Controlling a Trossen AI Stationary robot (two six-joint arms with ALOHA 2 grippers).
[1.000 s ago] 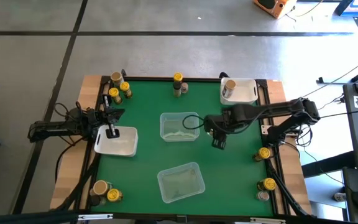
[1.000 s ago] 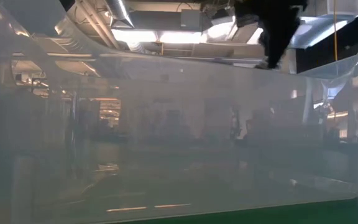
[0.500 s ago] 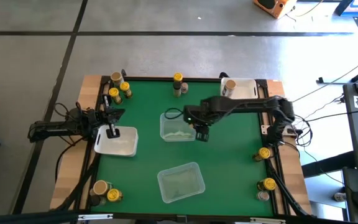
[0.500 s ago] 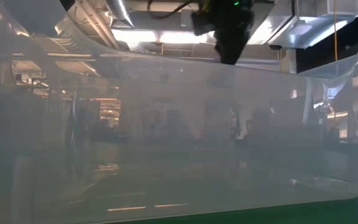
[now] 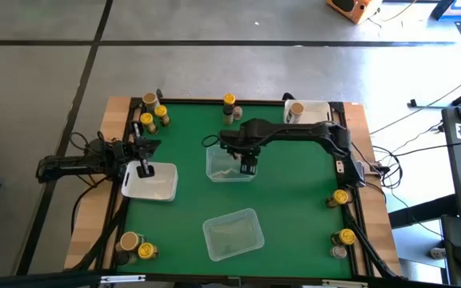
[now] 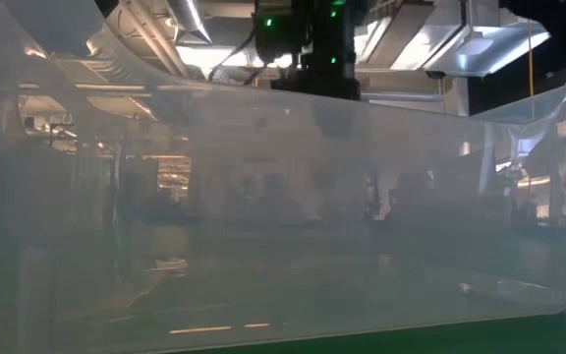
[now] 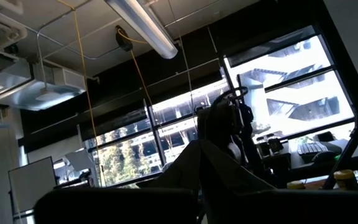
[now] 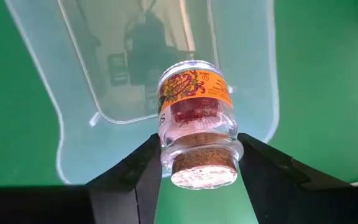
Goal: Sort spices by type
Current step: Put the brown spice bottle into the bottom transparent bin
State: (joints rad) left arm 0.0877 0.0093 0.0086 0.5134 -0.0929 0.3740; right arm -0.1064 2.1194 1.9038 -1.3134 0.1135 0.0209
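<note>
Spice jar (image 8: pixel 196 124) | clamped in right hand (image 8: pixel 197 165) | above clear tub (image 5: pixel 230 162) | left hand (image 5: pixel 143 169) closed

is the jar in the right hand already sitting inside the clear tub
No, the jar is clamped between the right hand's fingers, hanging above the clear tub.

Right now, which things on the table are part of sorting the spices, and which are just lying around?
Part of the job:
- cork-lidded spice jar held by the right gripper over the clear tub
- yellow-lidded jars at the corners
- jar in the white tray
- second clear tub

Just lying about:
- left gripper, shut, parked over the other white tray
- cables beside the table
</note>
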